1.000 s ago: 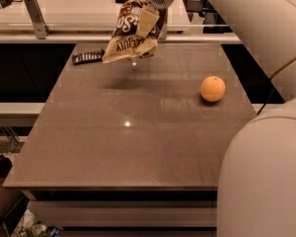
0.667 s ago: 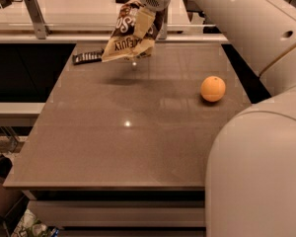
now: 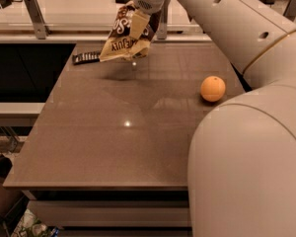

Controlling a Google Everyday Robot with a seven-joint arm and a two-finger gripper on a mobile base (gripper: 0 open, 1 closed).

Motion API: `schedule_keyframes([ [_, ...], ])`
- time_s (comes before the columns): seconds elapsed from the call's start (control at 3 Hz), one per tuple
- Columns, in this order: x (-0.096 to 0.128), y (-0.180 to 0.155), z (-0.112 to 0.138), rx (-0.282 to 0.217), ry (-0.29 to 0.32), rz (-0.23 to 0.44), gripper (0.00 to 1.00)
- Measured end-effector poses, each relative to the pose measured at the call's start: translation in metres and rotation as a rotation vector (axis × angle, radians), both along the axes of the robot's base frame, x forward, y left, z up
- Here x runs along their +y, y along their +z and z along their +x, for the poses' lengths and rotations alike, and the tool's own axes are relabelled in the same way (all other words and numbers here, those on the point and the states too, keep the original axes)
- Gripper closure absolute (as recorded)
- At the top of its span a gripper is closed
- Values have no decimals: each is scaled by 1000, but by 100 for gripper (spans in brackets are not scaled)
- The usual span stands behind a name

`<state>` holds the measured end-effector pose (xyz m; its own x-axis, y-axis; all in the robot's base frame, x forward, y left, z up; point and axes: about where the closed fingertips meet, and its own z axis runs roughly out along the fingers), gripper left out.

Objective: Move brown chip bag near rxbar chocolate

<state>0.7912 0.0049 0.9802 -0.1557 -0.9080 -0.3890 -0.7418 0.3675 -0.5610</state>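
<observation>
Barely a shift from the brown chip bag (image 3: 127,37) over the last second: it has drifted a touch to the left, toward the chocolate bar (image 3: 86,58), and it still hangs in the air. The bigger change is the arm (image 3: 246,147), whose pale rounded shell now fills more of the right side of the view.

Look at that bag: crinkled and glossy, dark brown in the middle with big white lettering, and a cream-yellow lower end that flares out and tilts down to the left. It casts a soft shadow on the table (image 3: 113,147) just below, so it is off the surface. The table is a smooth grey-brown slab with a small bright glint of light on it.

Up top, the gripper (image 3: 144,19) is clamped tight on the upper part of the bag, and nothing else touches it. The bar, thin, flat and black-wrapped, lies below and left of the gripper, its near end just beside the bag's lowest corner. Well off to the gripper's lower right sits a round, matte orange (image 3: 212,88), alone on the table.
</observation>
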Motion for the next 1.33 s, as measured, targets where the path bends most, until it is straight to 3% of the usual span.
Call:
schedule_keyframes([
  [0.33, 1, -2, 0, 3, 2, -1, 85],
  [1.33, 4, -10, 1, 13, 5, -6, 15],
])
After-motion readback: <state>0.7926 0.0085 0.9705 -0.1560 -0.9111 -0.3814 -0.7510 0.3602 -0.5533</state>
